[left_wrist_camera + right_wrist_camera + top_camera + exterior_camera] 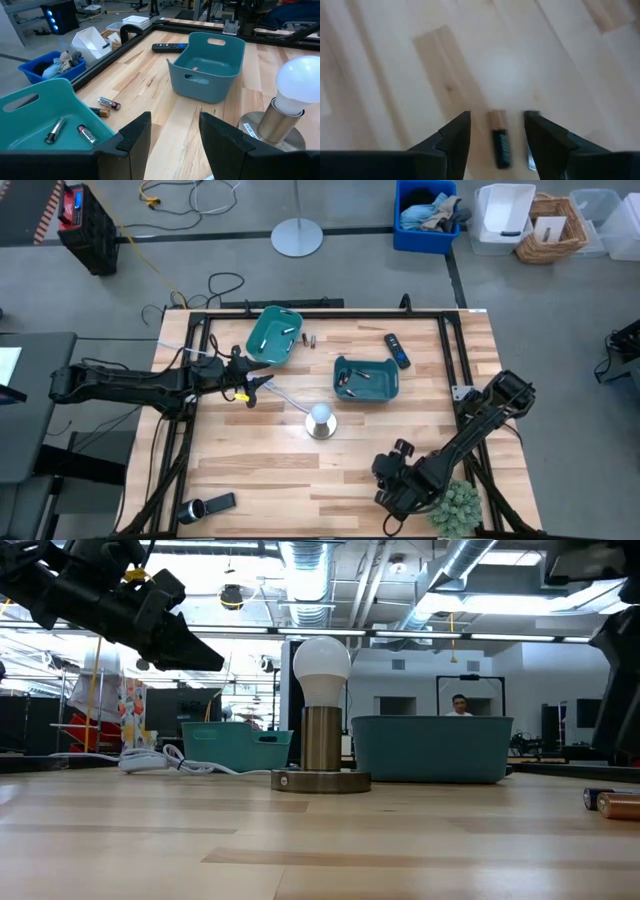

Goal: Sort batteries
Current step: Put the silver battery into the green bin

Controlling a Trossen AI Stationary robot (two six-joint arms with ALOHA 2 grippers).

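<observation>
A battery (pixel 500 142) with a copper end and a black body lies on the wood between the open fingers of my right gripper (pixel 496 118), which points steeply down near the table's front right (pixel 385 480). A second battery (pixel 530 159) peeks out beside one finger. Two batteries (pixel 106 107) lie on the table between the two teal bins (pixel 275 335) (pixel 366 378). Two more batteries (pixel 70 132) rest in the left bin. My left gripper (pixel 174 131) hovers open and holds nothing, beside the left bin (pixel 250 388).
A bulb on a metal base (pixel 320 420) stands mid-table. A black remote (pixel 397 350) lies by the right bin. A flashlight-like cylinder (pixel 205 507) lies at the front left and a small plant (pixel 460 505) at the front right. A white cable (pixel 285 398) runs near my left gripper.
</observation>
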